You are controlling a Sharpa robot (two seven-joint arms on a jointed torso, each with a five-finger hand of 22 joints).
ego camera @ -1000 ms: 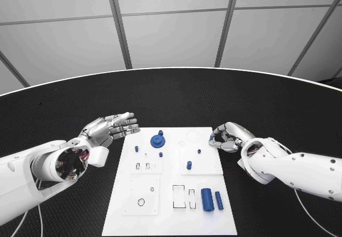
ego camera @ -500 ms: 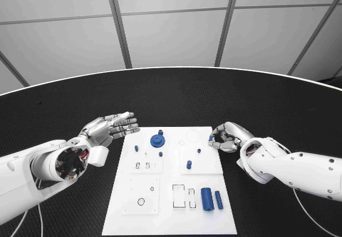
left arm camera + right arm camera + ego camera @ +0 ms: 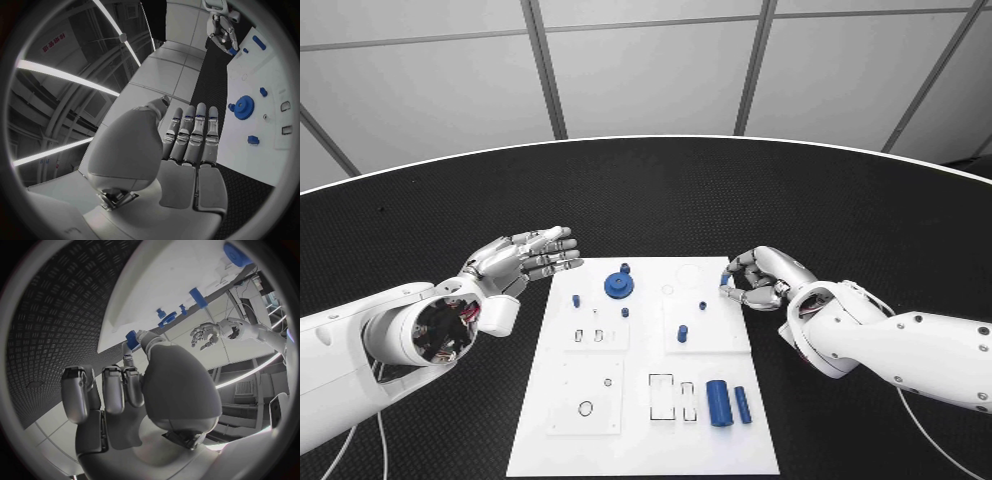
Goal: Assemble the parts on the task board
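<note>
We see the matte black textured counter (image 3: 646, 190) carrying the flat white task board (image 3: 646, 420), with the blue parts on it: a toothed gear (image 3: 619, 288), 2 smooth cylinders (image 3: 720, 403) and several small pegs. Our left hand (image 3: 524, 260) hovers beside the board, fingers apart and empty. Our right hand (image 3: 759, 280) pinches a small blue peg (image 3: 132, 339) at the board's edge; we judge that seating it comes next.

You have the task board (image 3: 639, 440) in the middle of the table (image 3: 646, 190). The left robot hand (image 3: 524, 258) hangs just off its far left corner, the right robot hand (image 3: 759, 280) at its far right edge. A gear part (image 3: 619, 286) sits on the far end, two cylinders (image 3: 728, 403) lie side by side near its right edge.
</note>
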